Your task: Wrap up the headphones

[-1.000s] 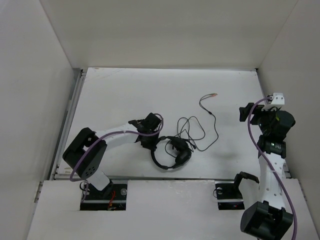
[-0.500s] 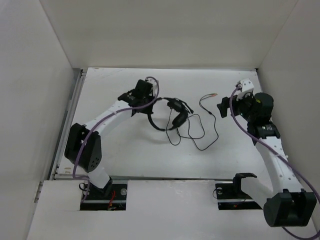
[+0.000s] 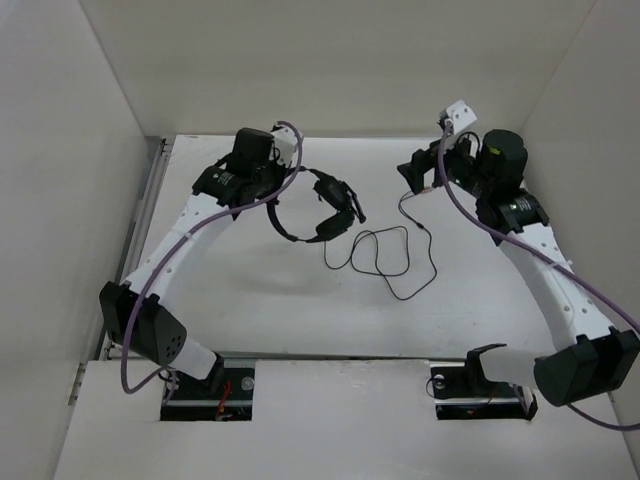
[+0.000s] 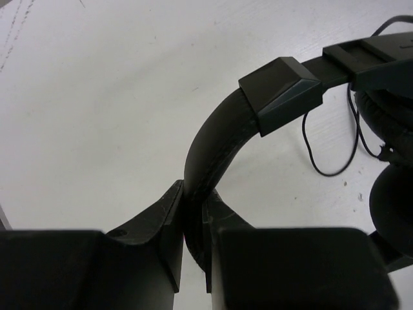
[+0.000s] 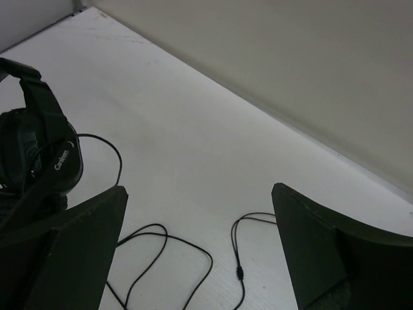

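Observation:
My left gripper (image 3: 277, 186) is shut on the headband (image 4: 216, 139) of the black headphones (image 3: 322, 206) and holds them above the table at the far left-centre. The earcups (image 4: 392, 213) hang to the right of the jaws. The thin black cable (image 3: 385, 255) trails from the earcups in loops on the table. My right gripper (image 3: 416, 172) is open and empty, above the cable's far end. In the right wrist view the gripper (image 5: 200, 194) has wide jaws. The cable (image 5: 161, 240) lies between them. Its end runs behind the right finger (image 5: 335, 252), with only a reddish speck showing.
White walls (image 3: 330, 60) enclose the white table (image 3: 230, 290) at the back and both sides. Purple robot cables (image 3: 455, 215) run along both arms. Arm bases stand at the near edge.
My left arm has carried the headphones up and away from the near edge to the far left-centre, dragging the cable. My right arm has swung to the far side, over the cable's end.

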Controlling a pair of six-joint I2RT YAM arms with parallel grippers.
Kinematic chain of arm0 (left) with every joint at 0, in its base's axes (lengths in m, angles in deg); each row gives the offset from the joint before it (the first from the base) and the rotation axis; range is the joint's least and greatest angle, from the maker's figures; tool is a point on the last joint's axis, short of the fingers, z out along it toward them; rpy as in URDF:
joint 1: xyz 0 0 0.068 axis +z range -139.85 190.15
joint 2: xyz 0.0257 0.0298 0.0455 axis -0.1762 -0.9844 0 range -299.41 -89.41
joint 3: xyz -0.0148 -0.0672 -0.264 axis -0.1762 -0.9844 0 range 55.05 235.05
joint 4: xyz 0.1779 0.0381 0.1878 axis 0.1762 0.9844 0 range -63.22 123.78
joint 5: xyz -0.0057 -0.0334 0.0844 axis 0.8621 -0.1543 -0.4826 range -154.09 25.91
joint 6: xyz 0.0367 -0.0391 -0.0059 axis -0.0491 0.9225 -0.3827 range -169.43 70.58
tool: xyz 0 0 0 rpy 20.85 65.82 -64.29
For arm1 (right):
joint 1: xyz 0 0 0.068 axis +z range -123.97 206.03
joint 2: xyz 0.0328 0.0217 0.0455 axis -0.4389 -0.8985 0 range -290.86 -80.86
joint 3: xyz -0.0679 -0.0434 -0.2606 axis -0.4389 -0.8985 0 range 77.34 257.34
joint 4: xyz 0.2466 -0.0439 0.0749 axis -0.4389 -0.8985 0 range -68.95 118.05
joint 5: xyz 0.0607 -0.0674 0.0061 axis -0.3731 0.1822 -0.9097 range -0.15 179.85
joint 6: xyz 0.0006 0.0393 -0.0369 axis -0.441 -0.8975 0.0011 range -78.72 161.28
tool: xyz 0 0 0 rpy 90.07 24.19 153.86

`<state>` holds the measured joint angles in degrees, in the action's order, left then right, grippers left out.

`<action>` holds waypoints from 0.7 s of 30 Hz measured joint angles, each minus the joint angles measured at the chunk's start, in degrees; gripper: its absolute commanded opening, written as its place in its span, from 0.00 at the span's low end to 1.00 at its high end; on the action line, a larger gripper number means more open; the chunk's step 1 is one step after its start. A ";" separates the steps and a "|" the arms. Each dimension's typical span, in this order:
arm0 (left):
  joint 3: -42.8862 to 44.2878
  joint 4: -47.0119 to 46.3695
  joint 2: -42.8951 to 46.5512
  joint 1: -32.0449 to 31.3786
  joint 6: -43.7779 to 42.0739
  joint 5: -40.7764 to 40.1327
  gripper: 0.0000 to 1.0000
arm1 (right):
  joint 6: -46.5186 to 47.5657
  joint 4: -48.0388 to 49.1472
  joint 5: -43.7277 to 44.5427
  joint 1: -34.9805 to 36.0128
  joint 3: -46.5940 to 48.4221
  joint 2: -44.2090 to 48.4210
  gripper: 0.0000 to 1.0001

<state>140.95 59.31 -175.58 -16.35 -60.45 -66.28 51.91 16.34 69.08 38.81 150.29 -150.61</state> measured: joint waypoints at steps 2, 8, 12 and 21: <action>0.92 1.88 1.66 1.22 -0.20 1.79 0.00 | -1.07 0.42 -0.66 1.53 0.09 -2.03 1.00; 10.56 5.95 3.34 2.95 -0.57 4.66 0.00 | -5.75 2.16 -3.39 4.74 -1.79 -6.99 1.00; 19.85 7.50 3.34 3.52 -0.57 7.43 0.00 | -10.78 5.51 -6.82 4.87 -1.79 -8.96 1.00; 32.17 8.61 3.32 6.78 1.11 12.11 0.00 | -25.35 15.10 -15.26 4.87 -0.48 -14.88 1.00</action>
<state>173.13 67.93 -172.26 -9.58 -59.34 -54.17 26.56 31.44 53.82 43.68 149.81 -165.50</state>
